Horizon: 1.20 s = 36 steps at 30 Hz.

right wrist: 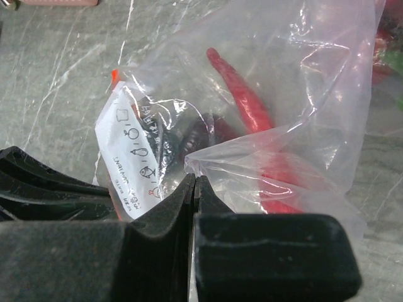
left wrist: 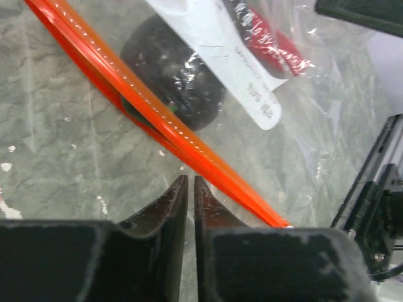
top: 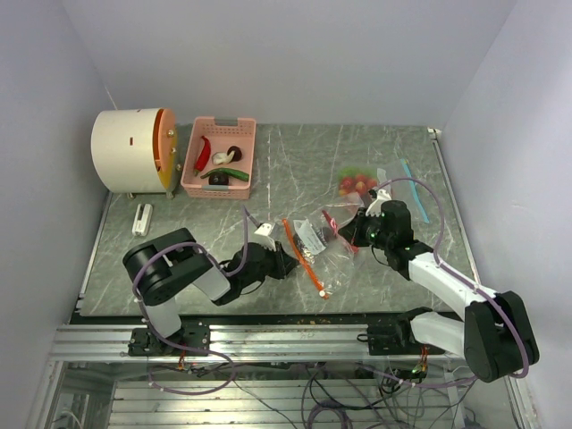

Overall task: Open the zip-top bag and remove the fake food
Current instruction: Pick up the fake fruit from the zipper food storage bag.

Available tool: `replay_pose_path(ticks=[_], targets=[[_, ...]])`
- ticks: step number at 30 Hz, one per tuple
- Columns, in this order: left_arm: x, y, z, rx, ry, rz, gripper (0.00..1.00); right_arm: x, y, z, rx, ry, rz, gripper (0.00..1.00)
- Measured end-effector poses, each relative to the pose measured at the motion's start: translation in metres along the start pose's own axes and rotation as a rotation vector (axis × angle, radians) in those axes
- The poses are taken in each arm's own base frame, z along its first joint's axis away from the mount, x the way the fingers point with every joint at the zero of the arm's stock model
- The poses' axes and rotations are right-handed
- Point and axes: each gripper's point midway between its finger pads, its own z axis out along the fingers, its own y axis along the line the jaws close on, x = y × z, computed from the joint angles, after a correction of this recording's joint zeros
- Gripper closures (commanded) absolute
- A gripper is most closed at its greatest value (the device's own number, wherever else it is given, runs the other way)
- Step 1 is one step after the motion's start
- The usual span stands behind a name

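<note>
Zip-top bag (top: 322, 239) by the tabletop's (top: 304, 161) near edge: raised right gripper (right wrist: 192, 182) pinches its film; left gripper (left wrist: 191, 182), nearly closed, at its orange zip (left wrist: 157, 121).

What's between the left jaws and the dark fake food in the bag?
The bag's orange zip strip crosses between the left gripper and the dark fake food, seen in left wrist view.

White label (right wrist: 135, 157) on zip-top bag (right wrist: 302, 94): icons + sm. print, illegible.

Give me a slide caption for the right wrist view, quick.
Right gripper shut on the clear zip-top bag, with a red chili and a dark piece inside.
</note>
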Motion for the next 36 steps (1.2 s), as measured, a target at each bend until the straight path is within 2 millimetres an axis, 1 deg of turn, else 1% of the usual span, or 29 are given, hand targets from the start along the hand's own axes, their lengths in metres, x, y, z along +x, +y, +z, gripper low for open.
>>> replay_pose_path(ticks=[2, 3, 6, 11, 13, 15, 20, 23, 26, 29, 31, 32, 33, 36], targets=[[0.001, 0.004, 0.000, -0.025, 0.011, 0.016, 0.90, 0.000, 0.000, 0.000, 0.002, 0.002, 0.000, 1.00], [0.002, 0.006, 0.001, -0.034, 0.016, 0.021, 0.91, 0.001, 0.000, -0.001, 0.002, 0.003, 0.001, 1.00], [0.004, 0.009, 0.000, -0.046, 0.027, 0.028, 0.92, 0.002, -0.001, -0.001, 0.006, 0.009, 0.002, 1.00], [0.011, 0.016, -0.007, -0.065, 0.040, 0.022, 0.93, 0.002, 0.000, -0.001, 0.001, 0.010, 0.005, 1.00], [0.010, 0.016, -0.006, -0.064, 0.032, 0.016, 0.93, 0.002, 0.001, 0.000, -0.003, 0.009, 0.007, 1.00], [0.010, 0.015, -0.002, -0.050, 0.017, 0.009, 0.93, 0.001, 0.002, 0.000, -0.008, 0.009, 0.008, 1.00], [0.007, 0.006, 0.021, 0.012, -0.027, -0.024, 0.93, 0.002, 0.002, 0.000, -0.008, 0.010, 0.008, 1.00], [0.007, 0.003, 0.026, 0.048, -0.052, -0.051, 0.93, 0.002, 0.001, -0.001, -0.005, 0.010, 0.006, 1.00], [0.008, 0.002, 0.025, 0.057, -0.056, -0.064, 0.89, 0.002, 0.000, -0.001, 0.000, 0.011, 0.004, 1.00], [0.009, 0.003, 0.021, 0.054, -0.054, -0.072, 0.83, 0.002, 0.000, -0.001, 0.001, 0.010, 0.003, 1.00], [0.008, 0.003, 0.018, 0.052, -0.055, -0.076, 0.77, 0.002, 0.000, -0.001, 0.001, 0.010, 0.003, 1.00], [0.008, 0.003, 0.017, 0.051, -0.058, -0.078, 0.72, 0.002, 0.000, -0.001, 0.000, 0.010, 0.003, 1.00], [0.007, 0.003, 0.017, 0.051, -0.059, -0.080, 0.69, 0.002, 0.000, -0.001, 0.000, 0.010, 0.003, 1.00], [0.006, 0.002, 0.016, 0.054, -0.063, -0.091, 0.63, 0.002, 0.000, -0.001, 0.000, 0.011, 0.003, 1.00]])
